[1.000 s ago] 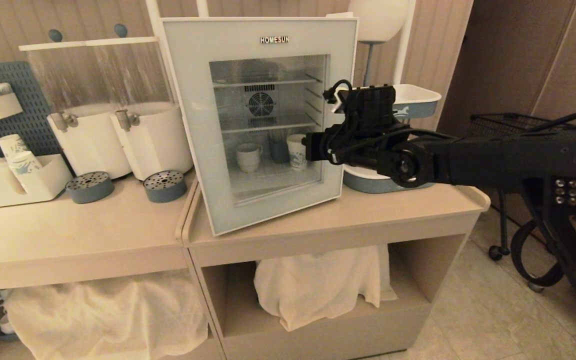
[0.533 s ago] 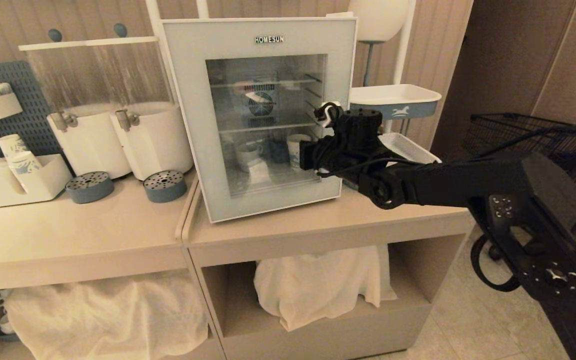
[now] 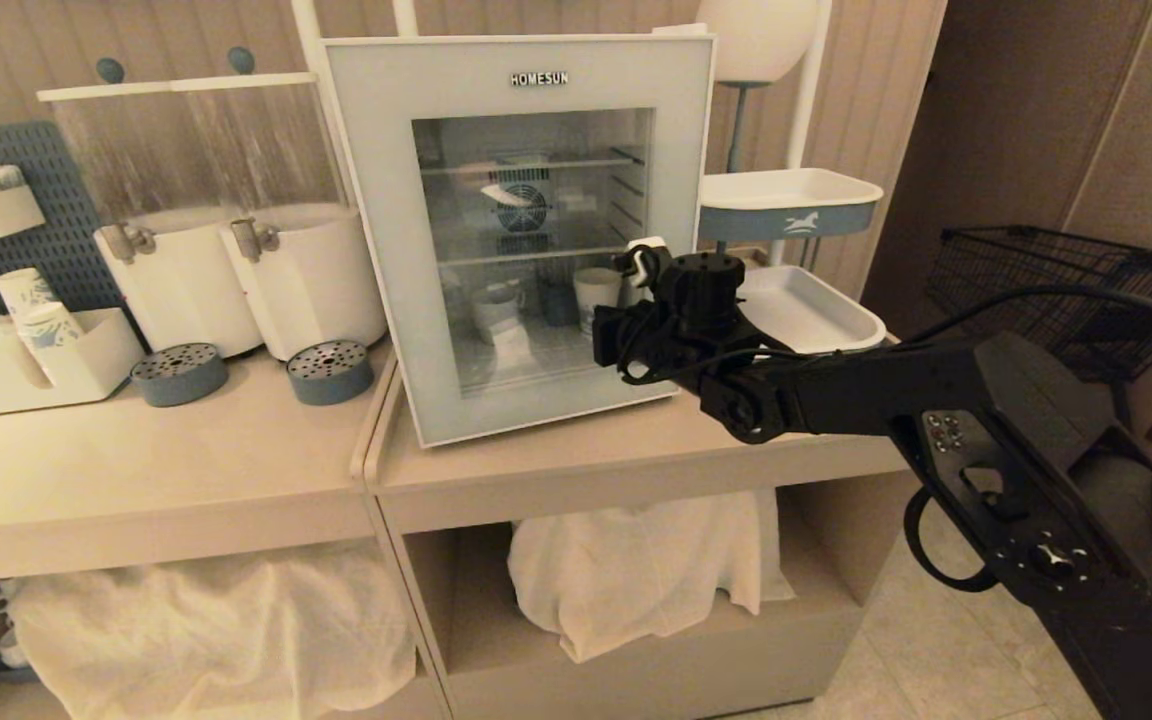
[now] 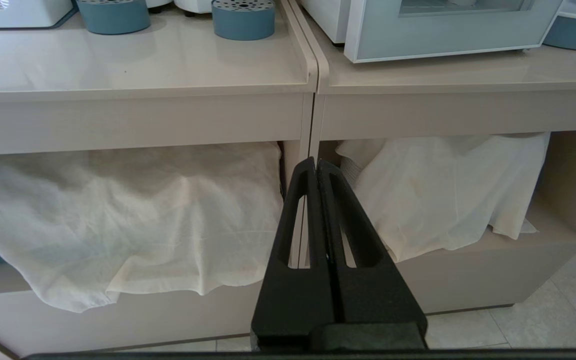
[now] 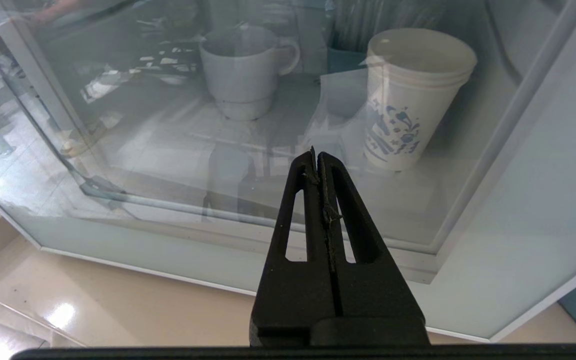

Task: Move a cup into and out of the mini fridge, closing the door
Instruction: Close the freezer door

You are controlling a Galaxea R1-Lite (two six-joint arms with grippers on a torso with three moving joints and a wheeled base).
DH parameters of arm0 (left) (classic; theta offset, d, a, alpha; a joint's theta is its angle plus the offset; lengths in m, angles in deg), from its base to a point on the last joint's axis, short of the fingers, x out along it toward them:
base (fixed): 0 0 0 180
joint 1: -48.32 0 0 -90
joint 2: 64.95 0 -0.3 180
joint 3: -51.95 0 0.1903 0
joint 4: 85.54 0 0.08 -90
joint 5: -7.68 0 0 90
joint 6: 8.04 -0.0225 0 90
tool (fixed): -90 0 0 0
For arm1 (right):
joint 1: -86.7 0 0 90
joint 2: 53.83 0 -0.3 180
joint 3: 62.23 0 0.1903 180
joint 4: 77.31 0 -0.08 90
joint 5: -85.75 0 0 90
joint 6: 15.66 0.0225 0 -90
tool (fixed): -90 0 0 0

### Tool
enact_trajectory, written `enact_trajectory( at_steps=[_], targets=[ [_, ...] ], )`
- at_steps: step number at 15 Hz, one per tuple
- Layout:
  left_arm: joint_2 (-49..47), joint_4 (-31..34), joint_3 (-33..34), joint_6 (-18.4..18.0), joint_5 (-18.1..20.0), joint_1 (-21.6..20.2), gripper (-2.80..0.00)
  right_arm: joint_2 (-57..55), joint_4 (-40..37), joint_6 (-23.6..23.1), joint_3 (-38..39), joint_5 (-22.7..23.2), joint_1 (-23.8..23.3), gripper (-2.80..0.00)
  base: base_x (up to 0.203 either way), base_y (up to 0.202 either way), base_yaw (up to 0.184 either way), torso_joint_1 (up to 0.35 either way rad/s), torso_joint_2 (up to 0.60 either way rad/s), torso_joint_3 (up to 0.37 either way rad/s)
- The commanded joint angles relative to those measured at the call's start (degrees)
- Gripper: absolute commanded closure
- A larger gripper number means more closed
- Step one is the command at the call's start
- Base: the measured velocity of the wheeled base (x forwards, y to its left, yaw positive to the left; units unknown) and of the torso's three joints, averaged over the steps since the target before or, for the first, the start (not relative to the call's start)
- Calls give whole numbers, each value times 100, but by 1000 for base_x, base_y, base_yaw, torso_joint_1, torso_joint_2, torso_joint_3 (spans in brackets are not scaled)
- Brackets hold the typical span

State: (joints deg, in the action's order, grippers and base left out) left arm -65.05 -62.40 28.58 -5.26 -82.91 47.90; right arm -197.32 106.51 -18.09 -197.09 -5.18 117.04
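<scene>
Just before the door (image 3: 521, 235) glass, the right gripper (image 5: 316, 156) was held pinched together, empty. The cup (image 5: 242, 70) was seen inside the mini fridge (image 3: 526, 230), beside a blue-printed paper cup (image 5: 410, 95), door closed. The left gripper (image 4: 316, 162) was parked below the surface (image 4: 133, 65), fingers together.

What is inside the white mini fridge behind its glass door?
A squat white ceramic cup and a blue-printed paper cup stand on the bottom shelf. A dark blue item behind them is too obscured by reflections to identify.

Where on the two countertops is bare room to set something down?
Left counter: bare front strip before the two blue drip trays. Right counter: narrow strip before the mini fridge, though the right pincer hangs there. Crowded: back left, around the dispensers.
</scene>
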Motion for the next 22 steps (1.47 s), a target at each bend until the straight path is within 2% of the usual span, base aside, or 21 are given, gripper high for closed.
enact_trajectory(
  at_steps=[1, 5, 8, 17, 22],
  targets=[
    [-8, -4, 0, 7, -2, -2, 0, 4, 14, -5, -4, 7, -4, 0, 0, 0, 0, 0, 0, 0],
    [-8, -4, 0, 3, -2, -2, 0, -125, 47, -20, -4, 116, -61, 0, 0, 0, 0, 0, 0, 0],
    [0, -4, 0, 3, -2, -2, 0, -178, 445, -21, 5, 41, -55, 0, 0, 0, 0, 0, 0, 0],
    [1, -4, 0, 3, -2, -2, 0, -188, 304, -12, 5, 75, -55, 0, 0, 0, 0, 0, 0, 0],
    [1, -4, 0, 3, -2, -2, 0, -188, 304, -12, -4, 84, -55, 0, 91, 0, 0, -1, -3, 2]
  ],
)
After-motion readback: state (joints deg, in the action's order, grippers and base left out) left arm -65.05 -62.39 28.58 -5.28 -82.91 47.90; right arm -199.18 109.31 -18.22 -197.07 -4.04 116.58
